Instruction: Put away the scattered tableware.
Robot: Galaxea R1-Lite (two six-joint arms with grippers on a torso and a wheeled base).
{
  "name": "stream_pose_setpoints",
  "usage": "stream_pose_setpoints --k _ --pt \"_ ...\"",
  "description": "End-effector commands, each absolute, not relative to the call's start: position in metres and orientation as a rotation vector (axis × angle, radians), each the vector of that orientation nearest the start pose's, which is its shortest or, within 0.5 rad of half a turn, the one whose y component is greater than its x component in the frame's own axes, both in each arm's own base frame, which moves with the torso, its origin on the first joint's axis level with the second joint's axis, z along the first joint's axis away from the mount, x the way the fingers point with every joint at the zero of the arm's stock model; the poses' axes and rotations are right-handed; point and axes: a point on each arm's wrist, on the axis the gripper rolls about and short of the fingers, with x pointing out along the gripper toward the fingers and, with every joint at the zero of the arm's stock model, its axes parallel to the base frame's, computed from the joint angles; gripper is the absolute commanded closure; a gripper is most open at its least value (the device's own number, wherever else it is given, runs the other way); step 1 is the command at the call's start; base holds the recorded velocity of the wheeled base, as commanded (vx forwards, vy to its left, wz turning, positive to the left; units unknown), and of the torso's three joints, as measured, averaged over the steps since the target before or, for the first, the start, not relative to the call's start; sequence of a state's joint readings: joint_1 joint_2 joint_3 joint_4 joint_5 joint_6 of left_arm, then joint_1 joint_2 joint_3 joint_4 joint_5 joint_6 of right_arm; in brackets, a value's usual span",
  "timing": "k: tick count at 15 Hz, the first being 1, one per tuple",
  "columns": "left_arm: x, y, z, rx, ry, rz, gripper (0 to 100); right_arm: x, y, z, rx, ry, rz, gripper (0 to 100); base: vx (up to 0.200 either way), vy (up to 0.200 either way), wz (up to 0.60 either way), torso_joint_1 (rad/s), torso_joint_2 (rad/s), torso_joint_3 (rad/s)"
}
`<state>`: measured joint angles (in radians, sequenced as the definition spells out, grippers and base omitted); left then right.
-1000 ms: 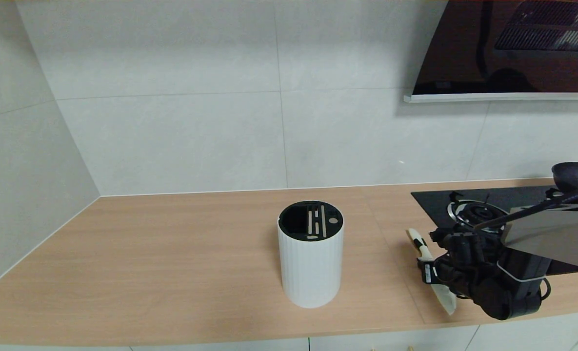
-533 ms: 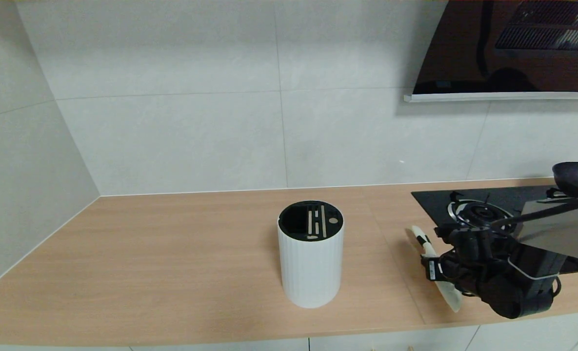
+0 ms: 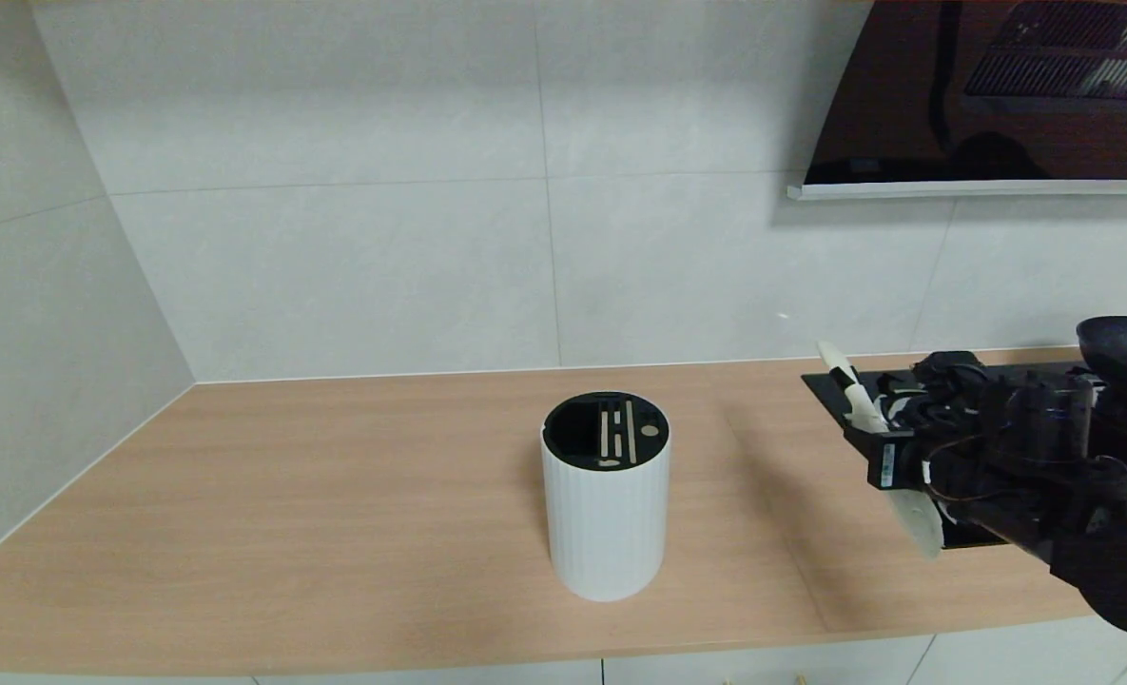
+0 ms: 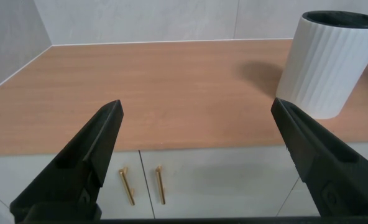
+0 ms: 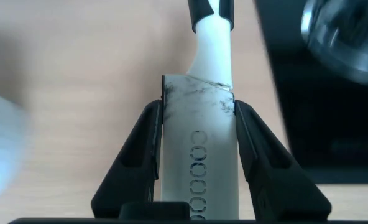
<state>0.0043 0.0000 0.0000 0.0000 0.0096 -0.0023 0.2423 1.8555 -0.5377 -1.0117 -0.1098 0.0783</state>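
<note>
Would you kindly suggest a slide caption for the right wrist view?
Right gripper shut on a white marbled knife, over the wooden countertop beside the black hob.

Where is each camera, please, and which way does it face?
Head view: on the head, facing forward and down at counter, white holder and right gripper holding a knife.
Left wrist: looks past the open left gripper across the counter to the holder.
Right wrist: looks along the right gripper down the clamped knife.
Shared: holder, head and left wrist.

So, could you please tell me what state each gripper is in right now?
Left gripper: open, holding nothing.
Right gripper: shut on the knife.
</note>
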Motion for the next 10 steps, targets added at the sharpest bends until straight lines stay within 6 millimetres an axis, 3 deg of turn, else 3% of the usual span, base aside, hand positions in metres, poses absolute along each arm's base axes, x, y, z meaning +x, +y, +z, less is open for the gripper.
stream_pose_setpoints --k 1,3,4,6,7,8,10 --pt "-0.023 0.000 0.075 0.000 0.000 0.014 0 0.251 0.089 0.152 0.032 0.202 0.225 100 0.000 0.000 0.00 0.000 0.00 0.000" --pt "-0.023 0.000 0.075 0.051 0.000 0.006 0 0.237 0.099 0.165 0.033 0.179 0.272 100 0.000 0.000 0.00 0.000 0.00 0.000" --pt "-0.025 -0.001 0.085 0.089 -0.049 -0.038 0 0.232 0.105 0.175 0.038 0.146 0.293 100 0.000 0.000 0.00 0.000 0.00 0.000" --pt "-0.036 -0.005 0.129 0.100 -0.128 -0.198 0 0.236 0.113 0.190 0.046 0.114 0.316 100 0.000 0.000 0.00 0.000 0.00 0.000" --pt "-0.037 -0.005 0.140 0.100 -0.120 -0.231 0 0.238 0.115 0.194 0.050 0.109 0.319 100 0.000 0.000 0.00 0.000 0.00 0.000" --pt "-0.024 -0.008 0.183 0.085 -0.039 -0.350 0 0.242 0.126 0.212 0.057 0.077 0.353 100 0.000 0.000 0.00 0.000 0.00 0.000" --pt "0.002 -0.010 0.218 0.067 0.021 -0.438 0 0.241 0.136 0.220 0.060 0.065 0.386 100 0.000 0.000 0.00 0.000 0.00 0.000"
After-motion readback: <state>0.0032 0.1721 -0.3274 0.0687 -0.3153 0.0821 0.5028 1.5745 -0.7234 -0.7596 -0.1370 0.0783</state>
